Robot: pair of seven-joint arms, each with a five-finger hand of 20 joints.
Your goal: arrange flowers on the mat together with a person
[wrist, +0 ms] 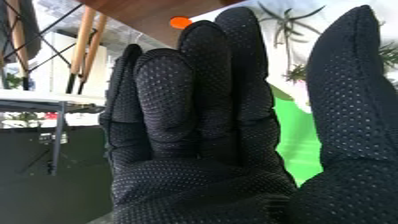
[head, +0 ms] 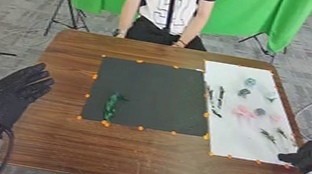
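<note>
Both my left robot hand [head: 14, 98] and right robot hand [head: 308, 155] are mostly closed, the right one near the white mat [head: 233, 143]. My pinch may be crushing green sprigs [head: 243, 111] or dragging others, because thin stems [head: 268, 136] are lying close. The white mat is carrying these; the dark mat [head: 159, 90] is carrying one green sprig [head: 112, 107].

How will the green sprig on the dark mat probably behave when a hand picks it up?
The green sprig is probably light, because it looks thin and small against the dark mat. It may bend a little when lifted, since its top already curves to one side. It does not seem apt to roll, as its outline is uneven.
</note>
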